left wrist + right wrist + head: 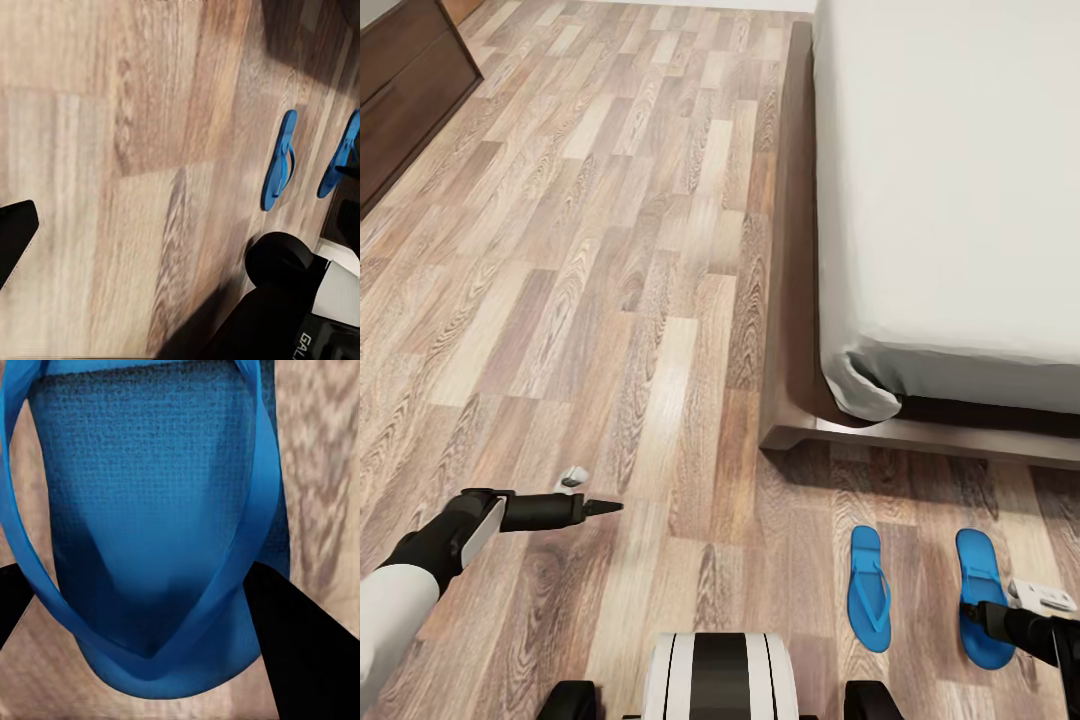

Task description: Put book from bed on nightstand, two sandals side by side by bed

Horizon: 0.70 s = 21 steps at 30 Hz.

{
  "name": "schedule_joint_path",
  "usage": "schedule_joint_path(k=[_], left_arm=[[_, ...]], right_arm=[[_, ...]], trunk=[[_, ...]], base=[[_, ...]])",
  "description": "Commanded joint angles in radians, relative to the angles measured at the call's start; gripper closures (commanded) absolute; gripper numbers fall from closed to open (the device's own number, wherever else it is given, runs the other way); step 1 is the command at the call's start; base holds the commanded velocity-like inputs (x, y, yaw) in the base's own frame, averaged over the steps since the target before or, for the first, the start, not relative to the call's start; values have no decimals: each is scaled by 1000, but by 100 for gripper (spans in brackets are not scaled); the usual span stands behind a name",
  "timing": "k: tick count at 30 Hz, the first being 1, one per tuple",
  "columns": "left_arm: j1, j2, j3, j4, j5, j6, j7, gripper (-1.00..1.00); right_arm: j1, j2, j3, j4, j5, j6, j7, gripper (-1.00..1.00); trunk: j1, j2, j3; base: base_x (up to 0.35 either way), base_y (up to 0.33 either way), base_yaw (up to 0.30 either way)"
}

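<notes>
Sandals: two bright blue flip-flops flat on the wood-plank floor (610, 300), side by side and apart, just off the foot edge of the bed (950, 200), near its foot corner.
Left sandal (869, 590): soles-down, heel end toward the bed frame; seen also from the left wrist (278, 161).
Right sandal (983, 597): parallel to the first, its near end partly covered by the right arm; seen from the left wrist too (339, 154).
Right tool (150, 607): low over the right sandal, strap loop and textured footbed between two dark fingers (300, 645) standing apart on either side of the strap; contact with the strap not clear, grip impossible to tell.
Left tool (600, 508): held out over bare floor, well apart from both sandals and the bed; fingers seen side-on as one dark point, released or clenched not discernible.
Bed: pale-grey mattress on a dark-brown frame, foot corner nearest the sandals.
Dark cabinet (400, 90): at the far side of the floor, well apart from the bed.
</notes>
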Motion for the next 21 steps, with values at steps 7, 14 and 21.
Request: schedule_joint_path(k=[7,14,21], left_arm=[[-1,-6,-5,0,9,8,2,-100],[-1,-7,-5,0,9,8,2,-100],[-1,-8,-6,0,9,8,2,-100]], right_arm=[[-1,0,63,-2,10,22,10,100],[-1,0,83,-2,10,23,10,100],[-1,0,84,-1,10,23,9,100]], trunk=[[0,0,-1],[0,0,-1],[0,0,-1]], base=[[0,147,0],[0,70,0],[0,102,0]])
